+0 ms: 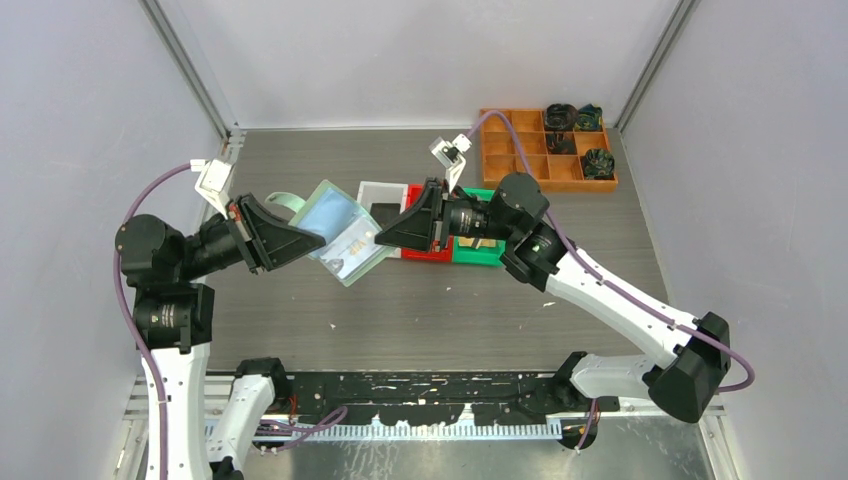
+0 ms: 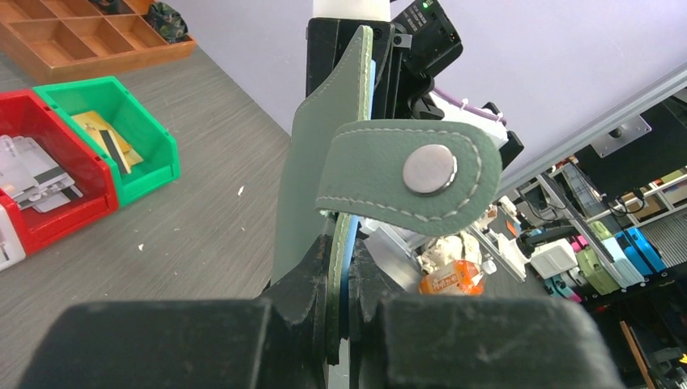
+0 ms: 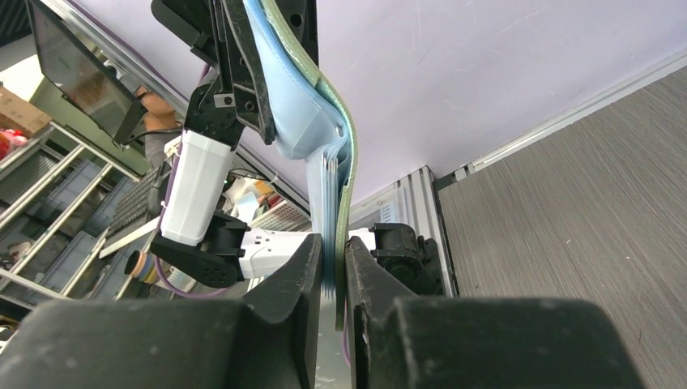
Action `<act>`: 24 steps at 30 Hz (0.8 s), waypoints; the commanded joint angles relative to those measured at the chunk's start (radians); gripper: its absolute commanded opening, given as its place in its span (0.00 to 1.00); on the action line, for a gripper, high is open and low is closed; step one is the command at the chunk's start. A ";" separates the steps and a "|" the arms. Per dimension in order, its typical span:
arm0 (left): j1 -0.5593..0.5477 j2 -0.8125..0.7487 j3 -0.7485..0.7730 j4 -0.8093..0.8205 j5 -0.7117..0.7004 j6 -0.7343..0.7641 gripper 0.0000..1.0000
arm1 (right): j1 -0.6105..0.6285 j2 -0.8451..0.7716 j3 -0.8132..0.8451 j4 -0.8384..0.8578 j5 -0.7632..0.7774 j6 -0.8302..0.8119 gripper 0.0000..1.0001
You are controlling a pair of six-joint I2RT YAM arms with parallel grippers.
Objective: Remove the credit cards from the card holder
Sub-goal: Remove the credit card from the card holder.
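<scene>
The mint-green card holder [image 1: 330,215] hangs open above the table, held between both grippers. My left gripper [image 1: 318,243] is shut on its left edge; the left wrist view shows the cover [image 2: 312,186] edge-on in the jaws and its snap strap above them. My right gripper [image 1: 380,238] is shut on its right edge, clamping the blue translucent pockets and the green cover [image 3: 304,121]. A pale printed credit card [image 1: 350,255] shows in a lower pocket. Gold cards [image 2: 101,134] lie in the green bin, pale cards [image 2: 32,170] in the red bin, and a black card [image 1: 385,212] in the white bin.
The white bin [image 1: 372,190], red bin [image 1: 416,256] and green bin [image 1: 480,258] stand in a row behind the grippers. A wooden compartment tray [image 1: 520,150] with dark items sits at the back right. Grey walls close in the table.
</scene>
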 commanded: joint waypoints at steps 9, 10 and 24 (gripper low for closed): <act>-0.004 0.004 0.013 0.049 0.040 -0.023 0.00 | 0.011 -0.064 -0.084 0.189 0.046 0.036 0.49; -0.004 0.005 0.011 0.049 0.043 -0.023 0.00 | 0.007 -0.059 -0.070 0.182 0.032 0.024 0.56; -0.004 0.010 0.037 0.023 0.086 0.000 0.00 | -0.042 0.017 0.075 0.007 -0.253 -0.032 0.49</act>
